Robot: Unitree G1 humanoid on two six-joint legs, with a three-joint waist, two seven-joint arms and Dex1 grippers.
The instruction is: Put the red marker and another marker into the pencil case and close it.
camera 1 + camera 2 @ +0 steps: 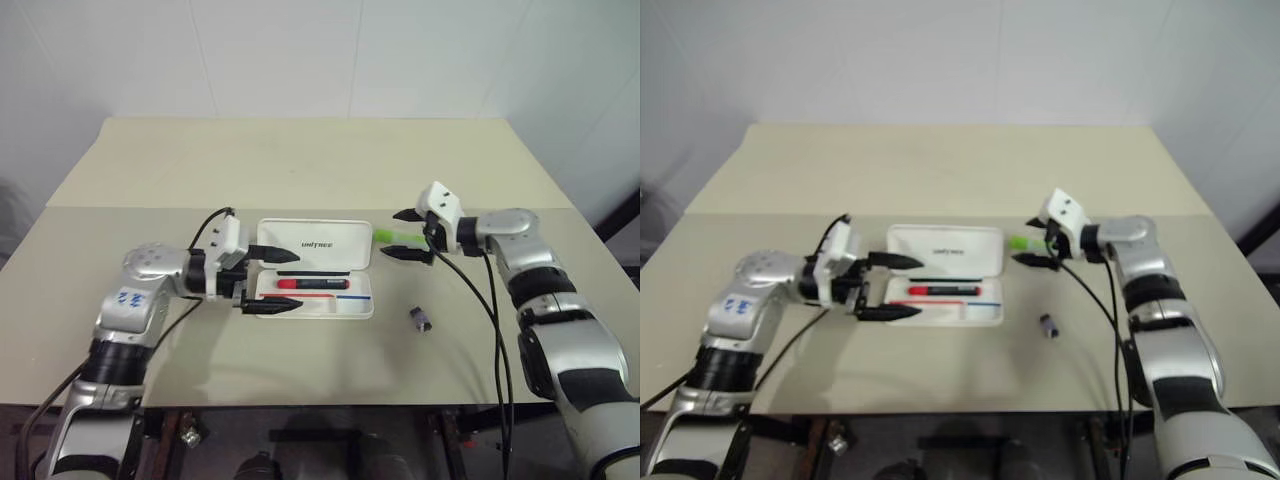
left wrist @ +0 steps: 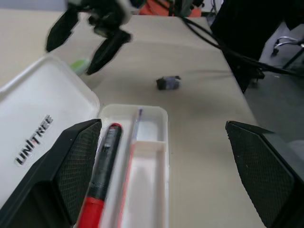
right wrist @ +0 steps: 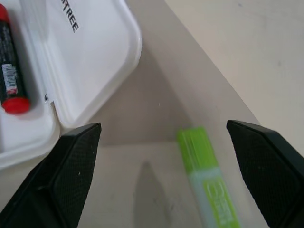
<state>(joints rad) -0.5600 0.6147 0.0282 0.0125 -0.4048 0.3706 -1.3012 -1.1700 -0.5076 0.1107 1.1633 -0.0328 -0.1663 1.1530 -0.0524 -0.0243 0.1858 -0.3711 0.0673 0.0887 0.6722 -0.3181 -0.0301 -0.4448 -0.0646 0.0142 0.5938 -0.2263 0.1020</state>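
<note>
A: Where does the light green marker (image 3: pixel 207 180) lie relative to the right gripper (image 1: pixel 410 236)?

B: It lies on the table (image 1: pixel 300 160) just past the right edge of the open pencil case (image 1: pixel 316 268), directly ahead of the right gripper. The jaws stand wide apart and empty, one to each side of the marker, not touching it. In the head views its long axis runs roughly left to right, in line with the gripper's approach, so the jaws would close across its width.

A: Which arm is nearer?

B: The right arm. The left gripper (image 1: pixel 268 281) sits at the left end of the case, also open and holding nothing, well apart from the green marker.

A: Where is the red marker (image 1: pixel 313 284)?

B: It lies in the case's tray, long axis left to right.

A: Counts?

B: One red marker, one green marker, one case, and one small grey-purple stub (image 1: pixel 421 319) on the table nearer than the right gripper.
</note>
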